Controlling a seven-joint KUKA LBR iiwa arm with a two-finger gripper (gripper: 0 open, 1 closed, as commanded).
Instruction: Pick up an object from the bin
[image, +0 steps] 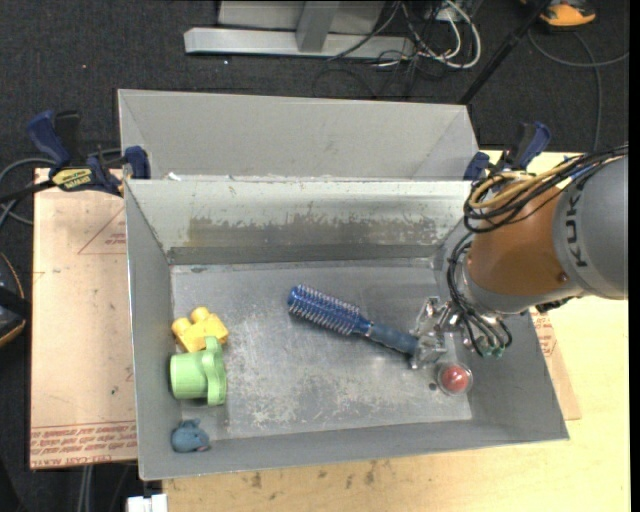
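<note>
Looking down into the bin (300, 225), the gripper (430, 342) sits low at the right side, right at the handle end of a blue hairbrush (345, 321). The brush lies diagonally across the middle of the floor, bristle head up-left, handle pointing down-right into the gripper. Honestly can't tell if the gripper is open or closed on it, the metal bits there are too cluttered to read.

My guess on handling: the brush is light, stiff plastic, so it won't flex, but it's long and the head end probably outweighs the handle. Taken at the very tip of the handle, it'll likely swing or droop. The handle closer to the head looks like the better place to take hold. The bristles would just give and slip.

Count-wise, five things total, one of each: the brush, a small red ball (455, 378) just beside the gripper, a yellow toy piece (198, 327) touching a green plastic cup-like toy (198, 376) at the left, and a little blue lump (188, 437) in the lower-left corner.
</note>
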